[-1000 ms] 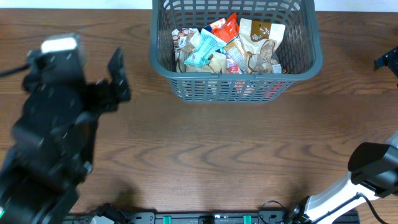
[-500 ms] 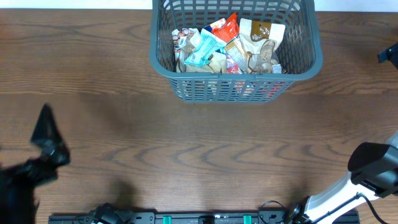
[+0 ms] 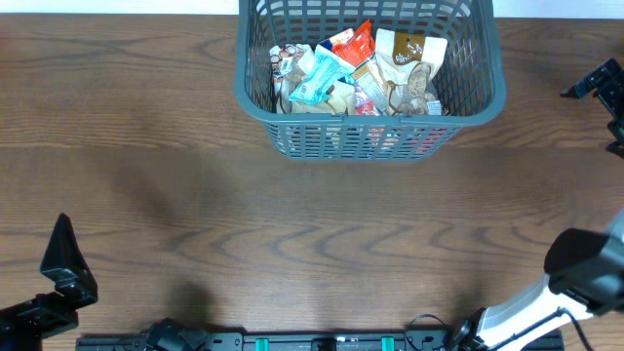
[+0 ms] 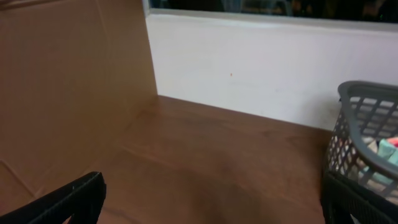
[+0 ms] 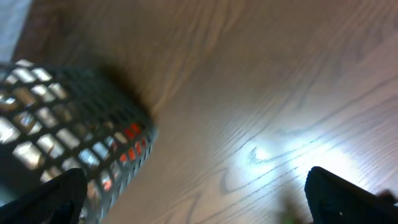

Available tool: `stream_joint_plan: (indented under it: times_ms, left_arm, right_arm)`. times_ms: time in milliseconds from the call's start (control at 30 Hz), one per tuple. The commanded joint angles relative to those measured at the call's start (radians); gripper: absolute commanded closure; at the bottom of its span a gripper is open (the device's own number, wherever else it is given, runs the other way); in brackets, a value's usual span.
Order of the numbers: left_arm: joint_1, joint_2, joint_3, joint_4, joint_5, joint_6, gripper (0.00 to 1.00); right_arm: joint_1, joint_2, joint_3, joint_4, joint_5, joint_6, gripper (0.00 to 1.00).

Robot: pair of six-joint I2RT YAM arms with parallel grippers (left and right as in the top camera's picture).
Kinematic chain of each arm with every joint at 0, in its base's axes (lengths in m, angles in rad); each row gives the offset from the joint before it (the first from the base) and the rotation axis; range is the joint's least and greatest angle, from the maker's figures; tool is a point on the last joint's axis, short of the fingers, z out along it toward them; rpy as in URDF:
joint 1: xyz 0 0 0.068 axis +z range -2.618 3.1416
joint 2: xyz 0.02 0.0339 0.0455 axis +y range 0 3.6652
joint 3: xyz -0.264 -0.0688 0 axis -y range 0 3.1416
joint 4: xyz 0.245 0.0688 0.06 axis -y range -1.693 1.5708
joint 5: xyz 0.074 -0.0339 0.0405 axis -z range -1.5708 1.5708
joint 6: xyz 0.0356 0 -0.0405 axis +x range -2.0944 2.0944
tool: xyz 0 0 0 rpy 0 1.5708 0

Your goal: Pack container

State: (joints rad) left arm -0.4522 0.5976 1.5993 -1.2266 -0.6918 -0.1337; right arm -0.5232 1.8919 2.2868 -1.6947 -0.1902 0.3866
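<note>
The container (image 3: 370,132) is a dark grey-green lattice basket at the table's far middle. It holds several snack packets (image 3: 356,73), white, teal, orange and tan. My left gripper (image 3: 63,258) is at the near left corner, far from the basket, open and empty; its wrist view shows both fingertips wide apart (image 4: 208,202) with the basket's corner (image 4: 367,143) at the right edge. My right gripper (image 3: 600,83) is at the far right edge, to the right of the basket, open and empty; its wrist view (image 5: 199,199) shows the basket wall (image 5: 68,143) at the left.
The wooden table (image 3: 312,224) stretches between the basket and the near edge. A white wall (image 4: 249,68) stands beyond the table's far edge, and a brown board at its left side. A black rail (image 3: 322,341) runs along the near edge.
My left arm has pulled back from the left middle of the table to the near left corner. My right gripper has come slightly further into view at the far right edge.
</note>
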Motion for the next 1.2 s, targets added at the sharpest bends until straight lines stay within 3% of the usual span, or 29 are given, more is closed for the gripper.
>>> stream_joint_plan:
  times_ms: [0,333,567,767,1167]
  left_arm:
    - [0.004,0.0,0.003,-0.034,-0.021,-0.001,0.01]
    - [0.004,0.0,0.003,-0.105,-0.02,-0.002,0.02]
    - [0.004,0.0,0.003,-0.104,-0.019,-0.002,0.01]
    - [0.004,0.0,0.003,-0.105,-0.02,-0.001,0.01]
    - [0.004,0.0,0.003,-0.128,-0.019,-0.001,0.01]
  right_arm:
    - [-0.006,-0.196,0.007,-0.004,0.018,-0.084,0.01]
    - [-0.005,-0.676,-0.038,-0.003,0.13,-0.14,0.01]
    - [0.063,-0.905,-0.356,0.032,0.141,-0.103,0.01]
    - [0.133,-0.903,-0.452,0.046,0.196,-0.103,0.01]
    - [0.138,-0.859,-0.552,0.112,0.272,-0.08,0.01]
